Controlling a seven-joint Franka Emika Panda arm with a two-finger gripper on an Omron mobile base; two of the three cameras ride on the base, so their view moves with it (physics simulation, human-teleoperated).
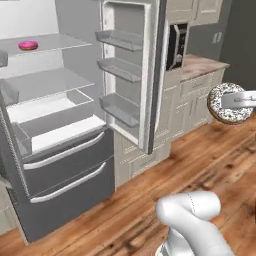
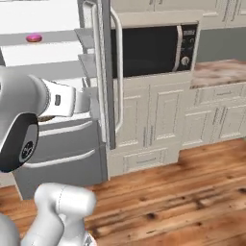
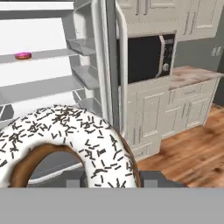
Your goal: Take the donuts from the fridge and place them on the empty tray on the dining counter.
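Gripping the white speckled donut by its ring, the gripper has its jaws closed narrow on it and holds it in the air over the plank floor, well clear of the fridge. This donut is a fat ring with white icing scattered with dark sprinkles and a tan-brown rim; in the hand view it looms close, its hole edged in brown. A second donut, the pink donut, lies flat on the upper grey shelf of the fridge, so two donuts are counted in all. The fridge stands open, white inside, with grey flat shelves, two dark lower drawers with long white curved handles, and three grey bins on the open door. Beside the door, a black microwave sits among cream panelled cabinets, with a mottled counter to its right. Warm wooden planks leave wide open floor before the cabinets.
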